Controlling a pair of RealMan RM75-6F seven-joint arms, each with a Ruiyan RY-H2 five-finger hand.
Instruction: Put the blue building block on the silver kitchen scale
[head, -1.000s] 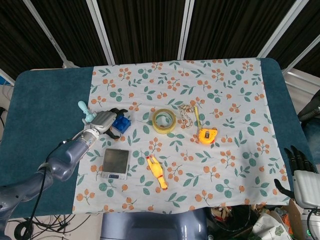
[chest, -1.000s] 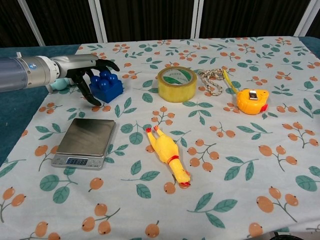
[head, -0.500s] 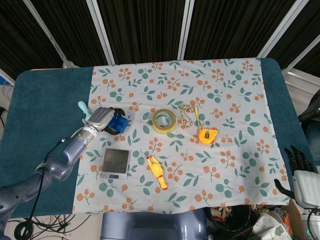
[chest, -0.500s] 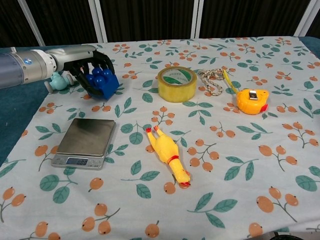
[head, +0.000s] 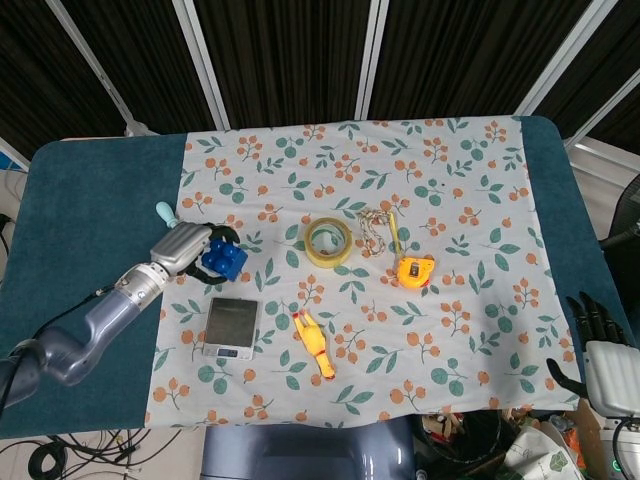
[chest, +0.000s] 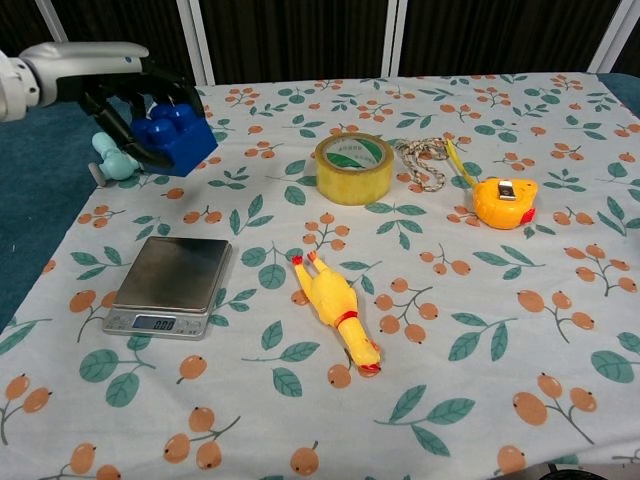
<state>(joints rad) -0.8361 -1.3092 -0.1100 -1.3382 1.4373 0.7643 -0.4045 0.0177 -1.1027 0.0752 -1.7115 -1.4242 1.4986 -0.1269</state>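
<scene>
Above and behind the silver kitchen scale (chest: 172, 284), my left hand (chest: 125, 95) grips the blue building block (chest: 173, 134), fingers curled around it, block tilted and lifted clear of the floral cloth (chest: 450, 300). Just behind the block, a pale teal toy (chest: 108, 158) lies at the cloth's edge. To the right of the scale lies a yellow rubber chicken (chest: 335, 311); further back from the scale stands a roll of yellow tape (chest: 353, 167), then a chain (chest: 422, 162) and an orange tape measure (chest: 505, 201). Far to the right of the scale, off the desk (head: 90, 200), my right hand (head: 590, 325) hangs, its dark fingers apart and holding nothing.
</scene>
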